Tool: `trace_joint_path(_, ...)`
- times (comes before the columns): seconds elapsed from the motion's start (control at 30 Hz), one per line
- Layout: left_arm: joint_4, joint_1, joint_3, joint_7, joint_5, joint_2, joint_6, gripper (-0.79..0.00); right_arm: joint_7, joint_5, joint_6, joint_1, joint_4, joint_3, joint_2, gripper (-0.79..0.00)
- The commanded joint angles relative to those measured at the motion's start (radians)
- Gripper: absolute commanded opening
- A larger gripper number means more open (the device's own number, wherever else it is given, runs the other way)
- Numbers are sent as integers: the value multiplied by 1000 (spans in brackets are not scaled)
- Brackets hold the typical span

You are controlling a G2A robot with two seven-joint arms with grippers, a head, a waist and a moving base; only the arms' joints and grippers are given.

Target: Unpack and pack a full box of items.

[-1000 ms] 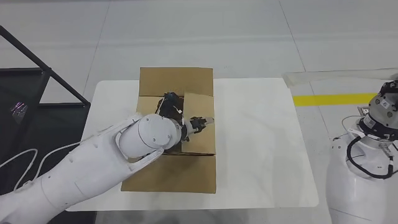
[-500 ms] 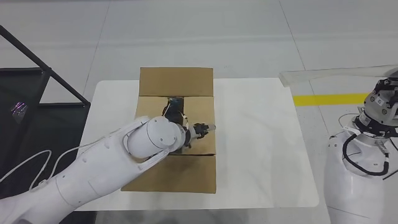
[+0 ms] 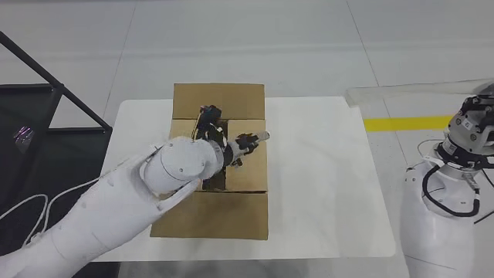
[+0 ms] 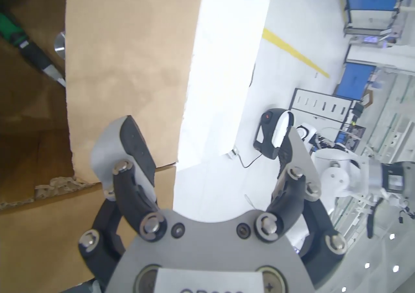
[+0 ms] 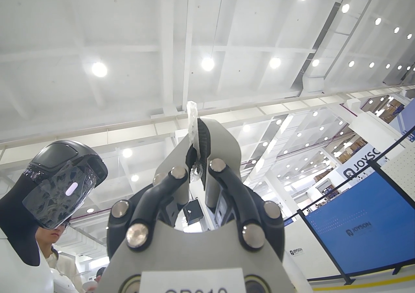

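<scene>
**A:** Cardboard on the left: the box (image 3: 220, 215) sits on the white table (image 3: 316, 185), flaps out. Where is the left gripper?

**B:** The left gripper (image 4: 209, 133) hangs over the edge of the box's right-hand flap (image 4: 129, 31). Its fingers are spread wide and hold nothing.

**A:** Anything inside the box?

**B:** A green-handled tool (image 4: 13, 30) lies in it, with a silver disc (image 4: 60, 45) just beside it. That flap partly hides both. More I cannot make out.

**A:** And on the right?

**B:** The right gripper (image 5: 194, 132) is up high, turned upward, well apart from the table. Its fingers are pressed together on a thin clear film (image 5: 192, 114). From above, the film shows as a pale strip running from that arm toward the table's far right corner.
</scene>
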Motion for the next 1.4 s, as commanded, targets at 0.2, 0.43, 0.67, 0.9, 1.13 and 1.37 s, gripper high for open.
trace_joint_path(0.2,-180,350,-394,200,-54,106,-203,0,21,-18,0,32,-1,-57,2,-785)
trace_joint_path(0.43,-288,672,-653,157,-103,156,-328,0,15,-37,0,61,27,-104,4,-785)
trace_joint_path(0.67,-288,672,-653,157,-103,156,-328,0,12,-51,20,69,36,-115,5,-785)
trace_joint_path(0.9,-264,653,-669,118,-206,144,-360,0,12,-51,20,69,36,-115,5,-785)
trace_joint_path(1.13,-94,733,-872,-208,-443,160,-340,0,12,-51,20,69,36,-115,5,-785)
trace_joint_path(1.37,-29,967,-1072,-581,-344,197,-311,0,12,-51,20,69,36,-115,5,-785)
